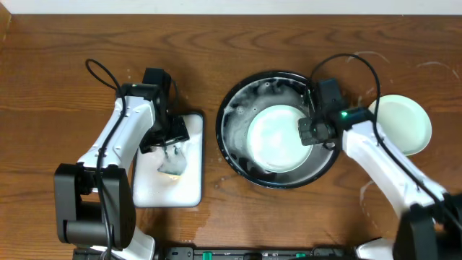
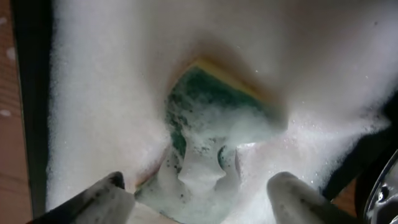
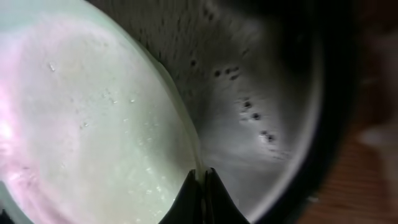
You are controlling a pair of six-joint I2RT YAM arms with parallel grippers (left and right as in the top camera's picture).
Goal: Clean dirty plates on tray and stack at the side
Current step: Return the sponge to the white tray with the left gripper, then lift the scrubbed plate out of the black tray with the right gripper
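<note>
A pale mint-green plate (image 1: 276, 137) lies in the black tray (image 1: 232, 152), soapy and with a faint pink smear at its left in the right wrist view (image 3: 81, 124). My right gripper (image 1: 312, 131) is shut on this plate's right rim (image 3: 202, 177). A second mint-green plate (image 1: 403, 123) sits on the wooden tabletop at the right. The yellow plate is out of view. My left gripper (image 1: 167, 148) is open just above a foamy green and yellow sponge (image 2: 217, 118) in the black rectangular tray (image 1: 189, 180).
The black rectangular tray is full of foam (image 2: 106, 93). Whitish soap rings mark the wood around the right plate (image 1: 433, 68). Both arm bases stand at the front edge.
</note>
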